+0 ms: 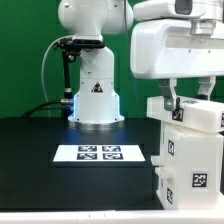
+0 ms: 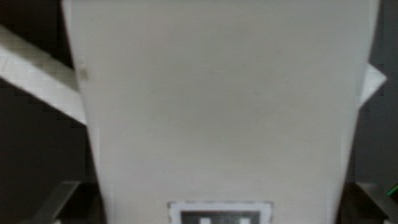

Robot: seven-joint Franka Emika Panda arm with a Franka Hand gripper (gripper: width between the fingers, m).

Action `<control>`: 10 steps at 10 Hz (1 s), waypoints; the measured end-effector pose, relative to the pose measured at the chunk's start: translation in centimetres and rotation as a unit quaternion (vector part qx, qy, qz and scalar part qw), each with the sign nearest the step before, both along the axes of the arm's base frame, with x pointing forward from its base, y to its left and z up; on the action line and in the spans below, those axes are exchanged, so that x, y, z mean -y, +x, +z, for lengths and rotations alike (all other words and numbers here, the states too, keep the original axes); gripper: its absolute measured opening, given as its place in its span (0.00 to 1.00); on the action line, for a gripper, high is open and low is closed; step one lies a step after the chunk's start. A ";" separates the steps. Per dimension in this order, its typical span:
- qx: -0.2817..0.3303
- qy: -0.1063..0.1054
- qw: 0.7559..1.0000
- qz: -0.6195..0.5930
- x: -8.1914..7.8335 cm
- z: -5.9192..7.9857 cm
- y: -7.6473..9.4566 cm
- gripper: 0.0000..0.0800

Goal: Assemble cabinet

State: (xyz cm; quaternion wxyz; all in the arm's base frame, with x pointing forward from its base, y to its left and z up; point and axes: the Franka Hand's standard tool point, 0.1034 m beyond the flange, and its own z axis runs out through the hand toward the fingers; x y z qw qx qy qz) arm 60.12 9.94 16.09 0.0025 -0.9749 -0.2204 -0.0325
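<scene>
Cabinet (image 1: 190,150) upright, long axis vertical | claw (image 1: 186,101) straddling its top, grip closed

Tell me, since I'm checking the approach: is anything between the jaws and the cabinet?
Nothing visible is. In the exterior view the gripper is right at the top of the cabinet, with no other object between them. The wrist view shows only the cabinet's white panel directly below. The jaws already touch it.
</scene>
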 end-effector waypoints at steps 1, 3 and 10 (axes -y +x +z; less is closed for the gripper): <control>0.003 0.007 0.995 -0.099 0.0 -0.1 -0.1 0.69; 0.004 0.020 0.960 -0.278 -0.6 -0.1 -0.1 0.69; 0.002 0.048 0.765 -0.642 -1.4 -0.2 -0.2 0.69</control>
